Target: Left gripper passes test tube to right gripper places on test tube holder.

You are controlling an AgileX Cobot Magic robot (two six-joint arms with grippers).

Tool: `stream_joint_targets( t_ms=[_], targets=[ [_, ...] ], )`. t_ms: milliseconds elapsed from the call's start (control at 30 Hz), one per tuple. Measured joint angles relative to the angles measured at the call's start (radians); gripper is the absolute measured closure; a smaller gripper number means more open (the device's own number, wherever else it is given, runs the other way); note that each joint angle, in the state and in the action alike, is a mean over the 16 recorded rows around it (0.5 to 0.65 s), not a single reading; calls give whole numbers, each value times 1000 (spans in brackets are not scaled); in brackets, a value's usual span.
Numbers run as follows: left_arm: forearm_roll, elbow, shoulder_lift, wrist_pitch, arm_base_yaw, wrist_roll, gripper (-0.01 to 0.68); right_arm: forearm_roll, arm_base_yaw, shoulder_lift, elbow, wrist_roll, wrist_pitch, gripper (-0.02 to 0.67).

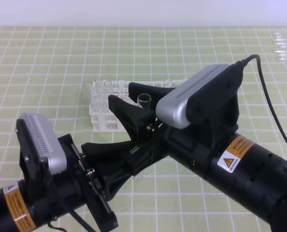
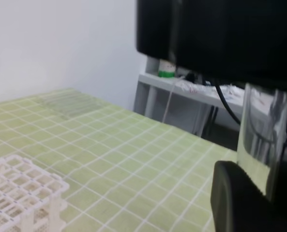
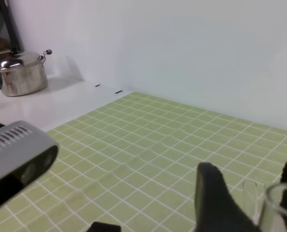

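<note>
Right gripper (image 1: pixel 136 102) pinches the test tube (image 1: pixel 144 101) upright, open rim up, just in front of the test tube holder (image 1: pixel 104 108). Left gripper (image 1: pixel 115 145) sits nearer the camera, jaws spread, low on the tube; contact unclear.

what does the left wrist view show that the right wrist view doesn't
Only the left wrist view shows the test tube holder, at its lower left corner, and a white shelf beyond the mat. Only the right wrist view shows a steel pot on a white counter, and the other arm's grey camera box. Both show the green grid mat, the white wall, a dark finger in the foreground, and the clear test tube beside it.
</note>
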Motion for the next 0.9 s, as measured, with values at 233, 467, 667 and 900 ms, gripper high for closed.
stream_joint_targets(
  t_ms=[233,467,667,900],
  targets=[
    [-31,0,2,-6,0,-1,594,0,0,0,0,1,-1,386],
    [-44,0,3,-10,0,-4,594,0,0,0,0,4,-12,387],
    [-47,-1,3,-14,0,-6,613,0,1,0,1,10,-27,389],
    [-49,-1,3,-14,0,-6,613,-1,2,0,2,20,-43,390]
  ],
)
